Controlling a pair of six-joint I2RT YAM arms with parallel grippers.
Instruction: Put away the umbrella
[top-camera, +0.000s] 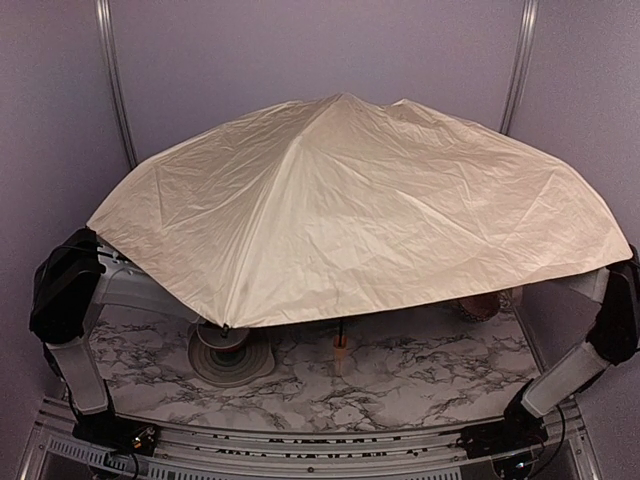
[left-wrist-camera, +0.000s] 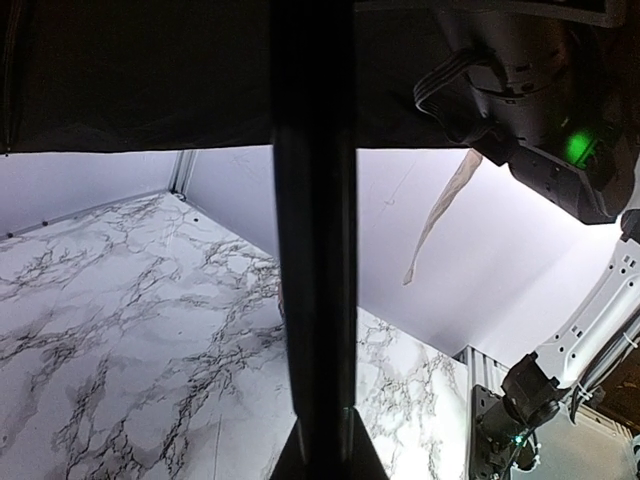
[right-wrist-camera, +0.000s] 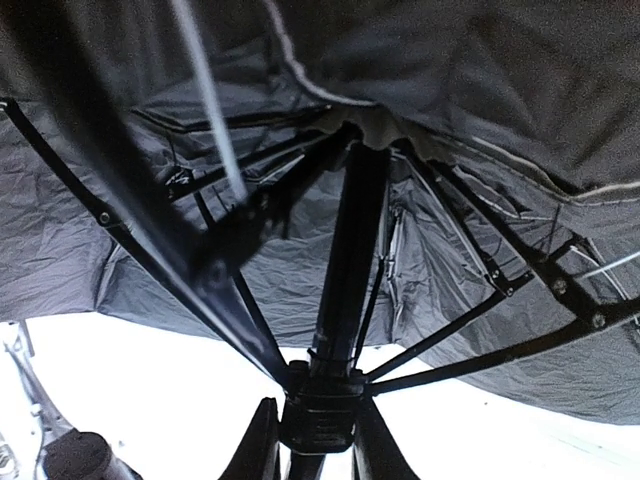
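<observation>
The umbrella (top-camera: 350, 205) stands open, and its cream canopy hides both grippers in the top view. Its tan handle (top-camera: 340, 355) hangs just above the marble table on a thin black shaft (top-camera: 342, 330). In the left wrist view my left gripper (left-wrist-camera: 320, 425) is shut on the black shaft (left-wrist-camera: 315, 250), which runs straight up between the fingers. In the right wrist view my right gripper (right-wrist-camera: 318, 425) is shut on the black runner (right-wrist-camera: 320, 405) at the foot of the ribs, one finger on each side. The black lining (right-wrist-camera: 480, 90) fills the view above.
A white bowl-like object (top-camera: 228, 352) sits on the marble table (top-camera: 430, 380), left of the handle. A brown woven thing (top-camera: 482, 304) shows under the canopy's right edge. A cream strap (left-wrist-camera: 440, 215) hangs near the right arm (left-wrist-camera: 545, 120).
</observation>
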